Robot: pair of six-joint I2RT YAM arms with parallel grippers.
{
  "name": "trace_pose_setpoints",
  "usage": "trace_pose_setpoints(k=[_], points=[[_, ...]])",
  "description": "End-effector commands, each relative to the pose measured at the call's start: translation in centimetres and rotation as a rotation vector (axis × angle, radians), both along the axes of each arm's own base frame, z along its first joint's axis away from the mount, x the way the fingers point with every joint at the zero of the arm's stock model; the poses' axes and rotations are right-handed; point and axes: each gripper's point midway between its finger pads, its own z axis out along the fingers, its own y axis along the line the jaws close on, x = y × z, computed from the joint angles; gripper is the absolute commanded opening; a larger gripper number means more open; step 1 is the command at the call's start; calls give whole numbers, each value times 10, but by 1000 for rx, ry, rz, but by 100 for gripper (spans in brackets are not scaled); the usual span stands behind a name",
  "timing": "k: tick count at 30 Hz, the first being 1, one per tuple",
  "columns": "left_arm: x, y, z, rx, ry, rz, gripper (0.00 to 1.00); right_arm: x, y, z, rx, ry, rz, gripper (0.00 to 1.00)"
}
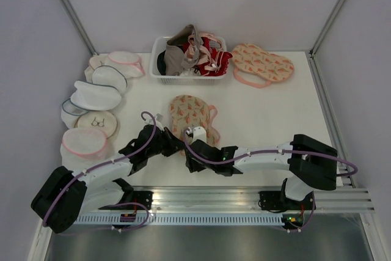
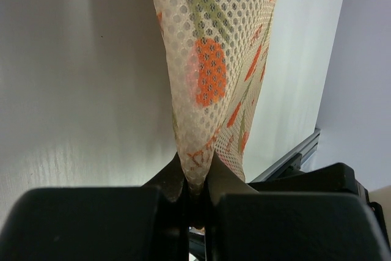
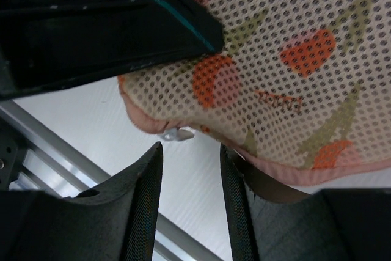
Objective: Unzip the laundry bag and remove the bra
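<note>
Got the laundry bag (image 1: 186, 114) mid-surface (image 1: 275, 114), right in front of both arms. Pinched at its near edge by the left pincer (image 2: 195, 178), clamped tight on a fold of the mesh. Can't read any contents through the fabric. Right pincer (image 3: 190, 169) just below the pink hem, half spread with nothing between the fingers. Little silver zipper pull (image 3: 177, 133) hanging just above that gap, untouched.

Counting containers:
- Two tulip-print bags in total, the second bag (image 1: 263, 64) lying flat at the far right, just beside the basket.
- One white basket (image 1: 160, 47) at the far middle, stuffed with a heap of grey, red and pink garments spilling over the rim.
- Roughly seven white mesh pouches (image 1: 110, 79) overlapping down the left side, with pink and blue rims, one with something beige inside. Hard to count exactly with all the overlap.

In the way: just the two arms crowding each other over the bag's near end.
</note>
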Motion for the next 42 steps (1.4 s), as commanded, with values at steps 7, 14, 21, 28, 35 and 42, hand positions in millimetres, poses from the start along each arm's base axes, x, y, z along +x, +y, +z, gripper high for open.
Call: trace_pose_setpoints(k=[7,14,21,28,35,42], points=[[-1,-6,16,-76,-40,-10,2,45,22,31,111,-124,-61,47],[-1,-8,14,-83,-36,-16,2,47,26,55,189,-173,-47,37],[-1,-10,9,-84,-23,-22,2,49,31,70,225,-201,-29,21],[0,-9,11,-83,-27,-16,2,48,21,57,165,-185,-36,0],[3,-5,11,-56,-36,1,2,18,-16,34,-22,-63,4,0],[11,-1,13,-26,-51,10,2,-6,-78,-2,-312,31,-25,1]])
